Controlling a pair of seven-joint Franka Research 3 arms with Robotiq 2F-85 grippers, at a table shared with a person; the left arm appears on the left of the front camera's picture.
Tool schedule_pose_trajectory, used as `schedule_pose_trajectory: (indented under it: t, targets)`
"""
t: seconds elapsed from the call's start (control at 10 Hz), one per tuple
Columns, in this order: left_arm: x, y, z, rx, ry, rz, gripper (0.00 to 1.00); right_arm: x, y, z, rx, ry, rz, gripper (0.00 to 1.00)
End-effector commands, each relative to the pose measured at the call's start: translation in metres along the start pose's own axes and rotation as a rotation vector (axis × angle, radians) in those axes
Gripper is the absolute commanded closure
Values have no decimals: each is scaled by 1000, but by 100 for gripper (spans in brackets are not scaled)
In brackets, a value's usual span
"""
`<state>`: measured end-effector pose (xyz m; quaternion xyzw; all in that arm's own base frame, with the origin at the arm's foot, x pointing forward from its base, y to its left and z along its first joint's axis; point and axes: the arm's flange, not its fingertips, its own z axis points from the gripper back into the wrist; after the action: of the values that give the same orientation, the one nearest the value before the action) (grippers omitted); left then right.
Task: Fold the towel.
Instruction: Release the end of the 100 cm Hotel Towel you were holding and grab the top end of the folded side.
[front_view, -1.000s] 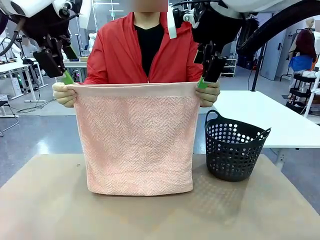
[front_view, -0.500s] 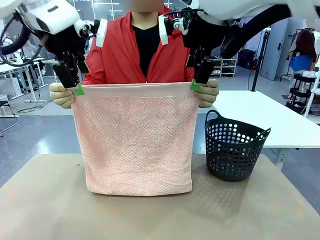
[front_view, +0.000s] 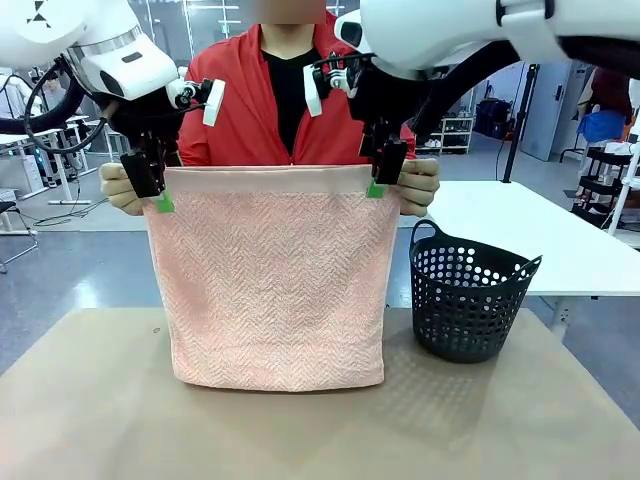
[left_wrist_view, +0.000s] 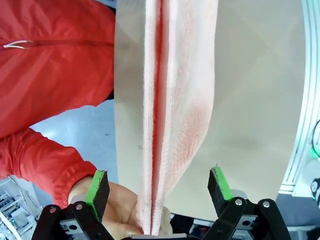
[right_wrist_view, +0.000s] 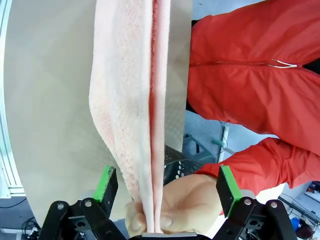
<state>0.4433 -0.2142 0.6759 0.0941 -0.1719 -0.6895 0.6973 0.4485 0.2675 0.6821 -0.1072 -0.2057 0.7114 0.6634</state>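
One towel (front_view: 275, 290), one basket (front_view: 470, 300), two grippers (front_view: 161, 200) (front_view: 377, 186), two hands (front_view: 120, 188) (front_view: 420, 186), one table (front_view: 100, 420)

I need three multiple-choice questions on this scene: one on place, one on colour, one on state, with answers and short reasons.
1. Where does the black basket stand?
A. On the table, right of the towel.
B. On the floor.
C. On a chair.
2. What colour is the person's jacket?
A. Blue.
B. Red.
C. Grey.
3. How is the left end effector?
A. Shut on the towel.
B. Open, fingers either side of the towel.
C. Shut on the basket.
Answers: 1A, its base rests on the table; 2B, its fabric is plainly red; 3B, gaps show beside the towel.
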Motion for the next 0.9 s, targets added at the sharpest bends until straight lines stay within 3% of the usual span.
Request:
schedule_pose_trajectory:
  t: [0.0, 0.1, 0.2, 0.3, 0.4, 0.5, 0.6, 0.7, 0.8]
  targets:
    - [-8, 6, 1, -47, -28, 3, 0, 0, -8, -5, 32, 24, 12, 0]
    - [-10, 5, -2, -53, -32, 5, 21, 0, -10, -9, 65, 22, -6, 0]
    - [-10, 5, -5, -57, -36, -4, 57, -1, -11, -11, 77, 16, -20, 0]
    - [-10, 5, -6, -61, -38, -9, 78, -1, -11, -11, 77, 25, -15, 53]
    - [-10, 5, -6, -64, -39, -10, 100, -1, -10, -11, 78, 28, -17, 60]
    - [-11, 4, -6, -68, -42, -10, 100, -1, -10, -12, 80, 28, -22, 100]
    - [-11, 4, -5, -70, -45, -14, 100, -2, -9, -11, 80, 25, -25, 100]
    - [-10, 4, -5, -73, -52, -16, 95, -2, -10, -12, 80, 26, -28, 78]
    - [-10, 5, -5, -75, -45, -16, 100, -3, -10, -12, 82, 25, -30, 88]
